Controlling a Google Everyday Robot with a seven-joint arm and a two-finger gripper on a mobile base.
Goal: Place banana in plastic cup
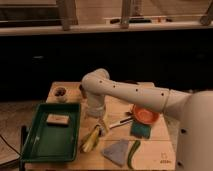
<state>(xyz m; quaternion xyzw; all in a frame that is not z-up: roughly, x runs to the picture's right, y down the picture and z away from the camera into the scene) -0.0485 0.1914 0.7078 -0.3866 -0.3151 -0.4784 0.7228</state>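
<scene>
The pale yellow banana (92,138) lies on the wooden table (150,147), just right of the green tray. My gripper (102,124) hangs from the white arm (125,92), directly over the banana's upper end and well clear of it. The lime-green plastic cup does not show; it may be hidden behind the arm.
A green tray (37,142) at the left holds a tan block (57,120). A small pale cup with dark contents (61,92) stands at the back left. An orange bowl (145,115), a teal cloth (140,130), a grey cloth (117,151) and a dark green vegetable (132,154) lie to the right.
</scene>
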